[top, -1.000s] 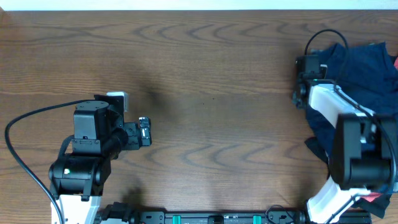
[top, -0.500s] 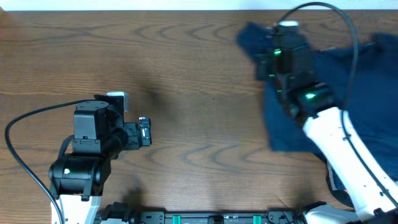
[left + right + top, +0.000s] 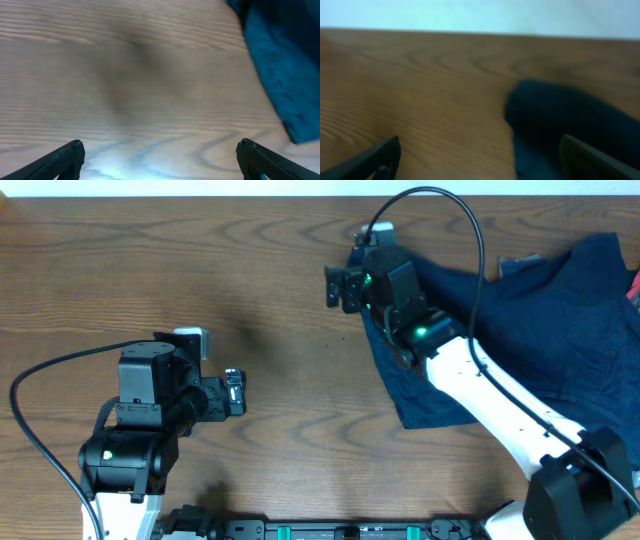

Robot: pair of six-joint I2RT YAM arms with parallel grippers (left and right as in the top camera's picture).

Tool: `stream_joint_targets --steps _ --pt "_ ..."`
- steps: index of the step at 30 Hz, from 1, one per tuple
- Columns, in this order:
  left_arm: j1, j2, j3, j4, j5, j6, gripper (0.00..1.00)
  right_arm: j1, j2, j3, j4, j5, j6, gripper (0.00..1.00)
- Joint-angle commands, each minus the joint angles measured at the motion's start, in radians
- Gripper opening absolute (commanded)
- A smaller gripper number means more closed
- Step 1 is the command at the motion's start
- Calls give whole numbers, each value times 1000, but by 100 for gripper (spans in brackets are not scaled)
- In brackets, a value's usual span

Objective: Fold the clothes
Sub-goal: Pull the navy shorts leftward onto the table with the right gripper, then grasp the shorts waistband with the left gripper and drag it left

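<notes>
The clothes lie as a navy-blue spread over the right far part of the desk. The long axis runs roughly left to right, from a bunched end near the middle of the far side out past the right edge of the overhead view. One flap reaches toward the near side and ends in a blunt corner. I see a small pale patch at the far edge of the fabric, too small for me to read anything on it.

My right arm stretches diagonally from the near right corner across the cloth, wrist over the bunched end. The right tool pokes out past it over bare wood, facing left. Its wrist view is blurred, but both fingers sit at the bottom corners, well apart, with dark cloth low between them, nearer the right one.

My left arm is folded up at the near left. The left tool points right, well apart from the clothes, prongs spread wide over bare wood.
</notes>
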Motion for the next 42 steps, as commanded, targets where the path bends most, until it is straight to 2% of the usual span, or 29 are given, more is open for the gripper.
stream_joint_targets --steps 1,4,10,18,25,30,39,42 --pt "-5 23 15 1 172 -12 98 -62 -104 8 -116 75 -4 99" --pt "-5 68 15 2 276 -29 98 -144 -185 8 -272 94 0 99" --pt "-45 211 15 41 321 -144 98 -343 -301 8 -531 93 0 99" --pt "-237 450 15 216 342 -324 98 -610 -333 7 -759 93 10 99" --pt "-442 664 15 429 341 -553 98 -764 -333 7 -833 92 19 99" --pt "-575 807 15 620 341 -720 98 -806 -333 7 -851 93 18 99" --pt "-758 996 15 972 340 -820 98 -809 -333 7 -855 93 18 99" --pt "-793 1018 15 1001 340 -858 78 -809 -333 7 -856 93 19 99"
